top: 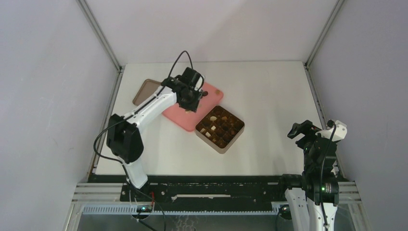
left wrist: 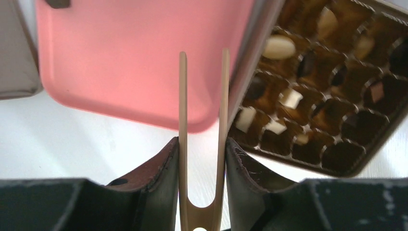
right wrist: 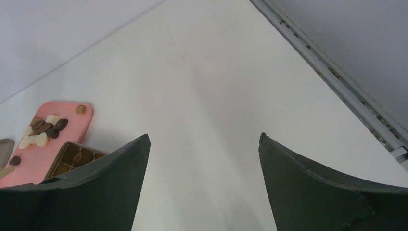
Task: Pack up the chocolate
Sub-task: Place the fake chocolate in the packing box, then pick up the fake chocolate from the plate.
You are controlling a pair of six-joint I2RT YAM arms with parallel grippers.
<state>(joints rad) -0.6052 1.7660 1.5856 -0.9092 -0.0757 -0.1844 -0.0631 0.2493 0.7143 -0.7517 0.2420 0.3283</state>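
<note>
Left jaws pinch wooden tongs (left wrist: 183,120) above pink tray (left wrist: 130,62).

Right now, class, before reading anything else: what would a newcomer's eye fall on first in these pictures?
The pink tray with loose chocolates lies back left on the table. Beside it sits the square tin, its compartments partly filled. Above the tray, the left gripper clamps thin wooden tongs, tips empty.

From above, the left arm (top: 153,104) hides most chocolate (right wrist: 45,129) on the pink tray (top: 179,118).
</note>
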